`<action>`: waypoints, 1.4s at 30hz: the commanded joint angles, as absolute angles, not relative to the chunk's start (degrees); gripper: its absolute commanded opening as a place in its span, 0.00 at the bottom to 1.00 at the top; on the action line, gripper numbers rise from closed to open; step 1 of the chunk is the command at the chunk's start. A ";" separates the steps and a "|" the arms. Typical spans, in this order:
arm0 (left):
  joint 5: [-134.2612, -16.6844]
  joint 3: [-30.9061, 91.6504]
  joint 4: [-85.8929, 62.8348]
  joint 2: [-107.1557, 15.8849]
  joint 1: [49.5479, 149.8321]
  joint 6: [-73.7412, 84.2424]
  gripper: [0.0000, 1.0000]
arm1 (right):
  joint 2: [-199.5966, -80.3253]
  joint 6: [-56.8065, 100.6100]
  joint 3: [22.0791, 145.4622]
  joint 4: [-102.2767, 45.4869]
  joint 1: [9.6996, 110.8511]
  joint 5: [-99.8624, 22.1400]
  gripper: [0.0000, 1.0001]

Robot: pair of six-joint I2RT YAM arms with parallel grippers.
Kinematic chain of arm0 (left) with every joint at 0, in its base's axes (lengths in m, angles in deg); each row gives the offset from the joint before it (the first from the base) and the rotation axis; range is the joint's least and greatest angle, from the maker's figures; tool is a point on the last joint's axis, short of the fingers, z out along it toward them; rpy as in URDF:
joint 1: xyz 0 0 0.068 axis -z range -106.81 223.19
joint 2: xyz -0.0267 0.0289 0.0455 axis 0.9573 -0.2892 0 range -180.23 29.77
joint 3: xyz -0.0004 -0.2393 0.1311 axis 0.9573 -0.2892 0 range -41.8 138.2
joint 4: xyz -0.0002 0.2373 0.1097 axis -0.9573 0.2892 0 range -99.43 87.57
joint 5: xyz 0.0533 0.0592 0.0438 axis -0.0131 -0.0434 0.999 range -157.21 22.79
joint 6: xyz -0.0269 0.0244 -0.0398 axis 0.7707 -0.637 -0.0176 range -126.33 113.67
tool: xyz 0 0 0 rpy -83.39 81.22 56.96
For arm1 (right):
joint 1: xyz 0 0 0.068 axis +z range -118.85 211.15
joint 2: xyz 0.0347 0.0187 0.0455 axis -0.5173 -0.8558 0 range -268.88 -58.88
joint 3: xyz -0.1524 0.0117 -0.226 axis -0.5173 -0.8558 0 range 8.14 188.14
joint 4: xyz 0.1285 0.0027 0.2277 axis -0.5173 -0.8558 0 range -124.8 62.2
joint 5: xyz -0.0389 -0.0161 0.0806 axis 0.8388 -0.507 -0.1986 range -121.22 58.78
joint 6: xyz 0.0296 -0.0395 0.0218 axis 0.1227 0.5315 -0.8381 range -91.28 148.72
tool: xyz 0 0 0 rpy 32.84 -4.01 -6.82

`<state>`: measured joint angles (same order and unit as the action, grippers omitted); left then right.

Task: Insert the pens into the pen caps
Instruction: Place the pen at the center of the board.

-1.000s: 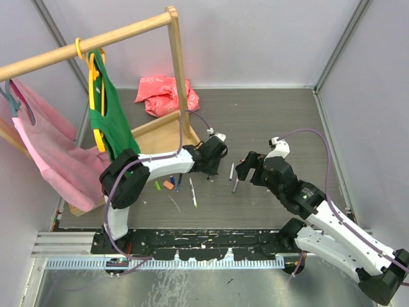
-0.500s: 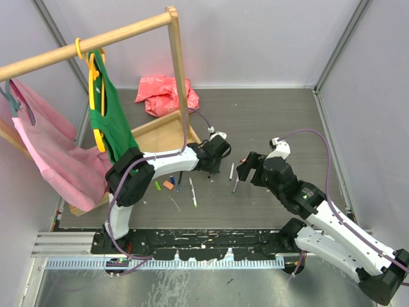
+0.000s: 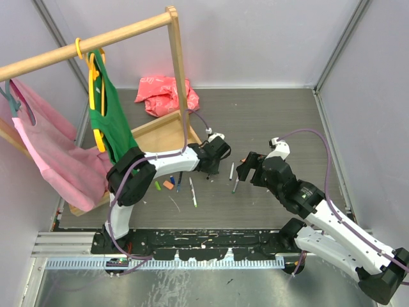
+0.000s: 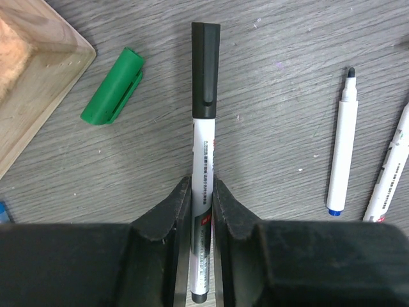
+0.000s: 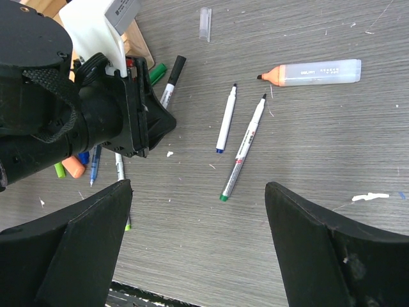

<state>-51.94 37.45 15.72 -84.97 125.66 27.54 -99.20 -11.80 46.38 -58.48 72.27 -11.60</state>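
Black-capped pen (image 4: 204, 141) flat on surface (image 4: 287, 38) | left hand (image 4: 202, 187) barely shifted, fingers (image 4: 165, 217) flanking barrel, grip uncertain | right hand (image 5: 198, 188) wide open, empty | this pen looks finished.

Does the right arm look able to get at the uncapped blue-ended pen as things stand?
Probably yes: the right gripper, jaws wide, hovers close to the blue-ended pen, and nothing covers it.

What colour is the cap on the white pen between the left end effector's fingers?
Black. That cap shows best in the left wrist view.
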 commanded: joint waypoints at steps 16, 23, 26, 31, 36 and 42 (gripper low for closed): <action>-50.14 37.39 16.24 -82.05 126.01 27.20 0.29 | -99.62 -12.72 46.70 -57.78 72.11 -9.23 0.90; -48.44 39.11 17.73 -75.81 125.95 24.49 0.31 | -101.38 -12.91 47.23 -56.79 72.15 -9.33 0.90; -47.71 39.29 18.19 -72.54 126.04 23.94 0.37 | -101.88 -12.07 47.27 -55.73 72.18 -10.19 0.90; -46.85 35.79 16.81 -66.00 125.93 22.82 0.40 | -104.01 -11.76 47.92 -55.99 72.11 -10.04 0.91; -49.48 29.59 12.07 -58.01 125.94 18.36 0.49 | -108.78 -12.76 49.47 -57.51 72.13 -10.61 0.93; -48.82 22.04 9.38 -49.76 125.91 16.63 0.50 | -114.49 -13.47 52.43 -59.14 72.11 -9.44 0.99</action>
<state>-49.19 26.41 14.34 -55.29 125.75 19.04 -112.20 -12.21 47.91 -58.98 72.27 -11.01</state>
